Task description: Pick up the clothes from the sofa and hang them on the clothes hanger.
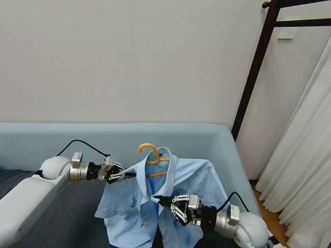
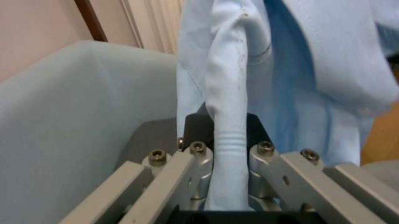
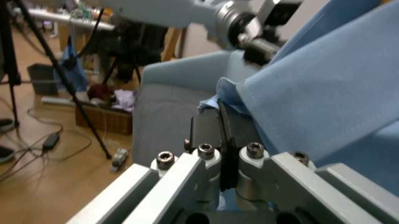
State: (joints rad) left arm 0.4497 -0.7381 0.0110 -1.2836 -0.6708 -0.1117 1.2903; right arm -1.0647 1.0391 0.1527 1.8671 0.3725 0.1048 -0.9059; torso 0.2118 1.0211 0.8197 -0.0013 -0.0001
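The light blue shirt (image 1: pixel 173 186) hung on a yellow hanger (image 1: pixel 150 153) over the dark seat of the pale blue sofa (image 1: pixel 62 137), near the sofa's right corner, stretched between the two grippers. The hanger's hook rose above the collar, in front of the sofa's backrest.

The left gripper (image 1: pixel 120 175) was clenched on the shirt's shoulder edge, on the side toward the sofa's middle. In the left wrist view its fingers (image 2: pixel 196 163) pinched a rolled fold of the cloth, which ran straight out from between them.

The right gripper (image 1: pixel 165 200), lower and nearer the sofa's front edge, grasped the edge of the shirt's front. In the right wrist view its black pads (image 3: pixel 223 135) were pressed together on that edge, and the rest of the fabric draped off to one side.

Beyond the sofa's right arm a dark wooden clothes stand (image 1: pixel 254 72) stood against the wall, with that arm between it and the shirt. A white curtain (image 1: pixel 305 170) hung farther right of the sofa.
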